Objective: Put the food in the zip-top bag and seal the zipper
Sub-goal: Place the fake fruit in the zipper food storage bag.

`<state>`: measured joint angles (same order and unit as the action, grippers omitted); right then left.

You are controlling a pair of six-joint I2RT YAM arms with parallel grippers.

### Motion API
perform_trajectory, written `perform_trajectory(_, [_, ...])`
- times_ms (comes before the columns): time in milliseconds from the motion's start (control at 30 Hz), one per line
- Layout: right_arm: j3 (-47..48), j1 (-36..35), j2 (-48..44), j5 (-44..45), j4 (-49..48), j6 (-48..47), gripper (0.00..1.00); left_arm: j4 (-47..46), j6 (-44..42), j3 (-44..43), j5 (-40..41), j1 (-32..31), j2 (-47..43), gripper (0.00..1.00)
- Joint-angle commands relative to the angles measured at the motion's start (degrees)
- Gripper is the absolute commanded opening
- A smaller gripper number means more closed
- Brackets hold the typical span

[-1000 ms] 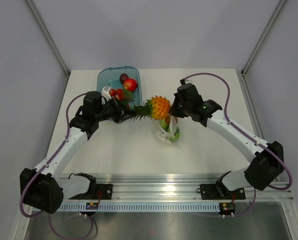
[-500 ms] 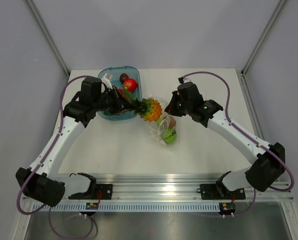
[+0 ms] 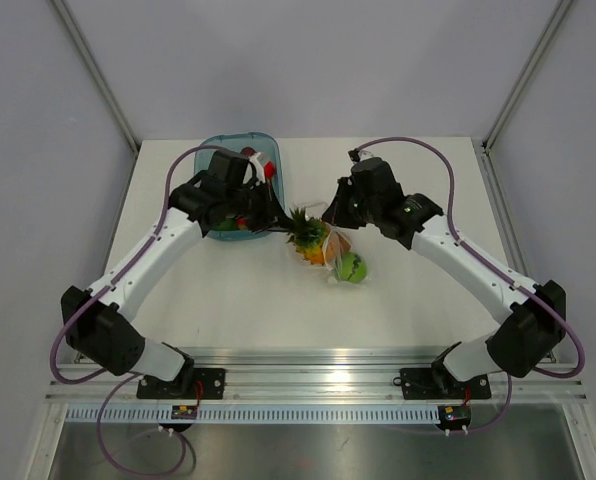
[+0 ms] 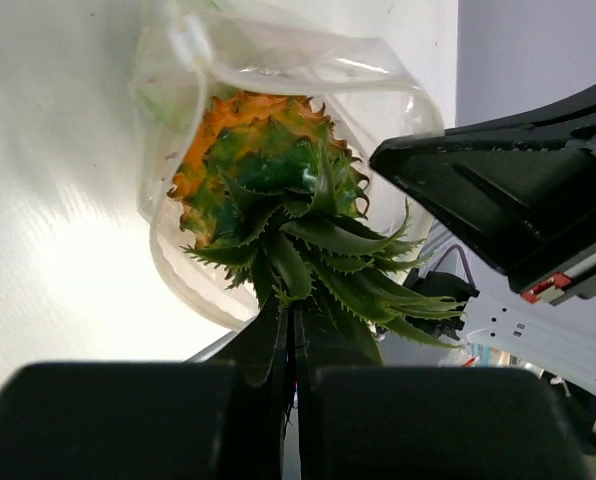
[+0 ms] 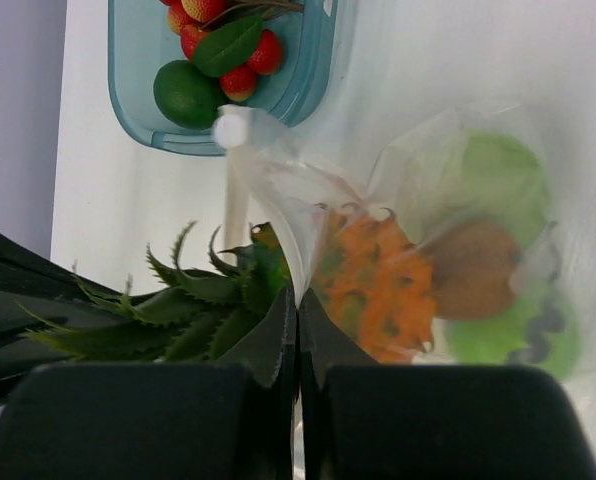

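The orange pineapple point(image 3: 316, 246) with green leaves point(image 3: 300, 224) lies body-first in the mouth of the clear zip-top bag point(image 3: 340, 262). My left gripper point(image 3: 274, 222) is shut on the leaves point(image 4: 308, 250); the body point(image 4: 233, 150) sits inside the bag's rim point(image 4: 278, 58). My right gripper point(image 3: 331, 216) is shut on the bag's mouth edge point(image 5: 296, 262), with the pale zipper strip point(image 5: 236, 200) running off to the left. Inside the bag are a round green thing point(image 3: 353, 267), a brown kiwi point(image 5: 475, 270), a pale green piece point(image 5: 498, 175) and the pineapple body point(image 5: 378, 290).
The translucent blue tray point(image 3: 208, 150) stands at the back left, mostly under my left arm. In the right wrist view the tray point(image 5: 138, 100) holds red strawberries point(image 5: 268, 55), a green round fruit point(image 5: 186, 92) and a leaf. Grey walls enclose the table.
My left arm moved slightly right and tipped the pineapple into the bag's mouth. The bag and its fruit shifted slightly right; my right gripper kept its hold.
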<state>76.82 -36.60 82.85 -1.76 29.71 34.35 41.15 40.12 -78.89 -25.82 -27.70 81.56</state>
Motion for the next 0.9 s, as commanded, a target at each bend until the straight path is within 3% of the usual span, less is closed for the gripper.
perform_trajectory(0, [4.0,-1.5,0.1,-2.6,-3.3,-0.5,0.0,-0.3,-2.2,-4.2,1.0,-1.8,1.7,0.0])
perform_trajectory(67, [3.9,-1.7,0.4,-2.6,-3.3,-0.7,0.0,0.1,-3.0,-4.9,2.4,-3.0,2.6,0.0])
perform_trajectory(100, [3.7,-1.8,0.3,-2.5,-3.3,-0.7,0.0,1.3,-4.7,-7.0,3.0,-3.4,4.6,0.23])
perform_trajectory(133, [3.2,-1.8,0.0,-2.4,-3.3,-0.7,0.0,4.0,-5.6,-8.0,4.3,-3.8,5.4,0.34])
perform_trajectory(200, [2.6,-1.8,-0.6,-1.8,-3.3,-0.7,0.0,6.1,-7.8,-10.0,5.4,-4.9,7.0,0.5])
perform_trajectory(233, [2.0,-1.7,-1.3,-1.4,-3.3,-0.4,0.0,7.0,-8.4,-10.3,6.2,-5.3,7.0,0.65])
perform_trajectory(300, [1.3,-1.8,-2.2,-1.4,-4.0,-0.1,0.0,7.8,-10.0,-10.9,6.2,-5.4,6.3,0.75])
perform_trajectory(467, [-0.2,-1.7,-4.4,-0.1,-5.1,0.9,0.0,7.7,-11.6,-10.5,8.4,-5.3,-0.1,0.76])
perform_trajectory(600, [-1.3,-1.2,-5.2,-1.1,-6.7,2.5,0.0,5.7,-11.4,-8.2,11.5,-5.3,-7.5,0.65])
perform_trajectory(867, [-1.7,-1.0,-4.6,-1.4,-7.7,3.7,0.0,0.7,-8.6,2.1,13.3,-5.3,-15.9,0.58])
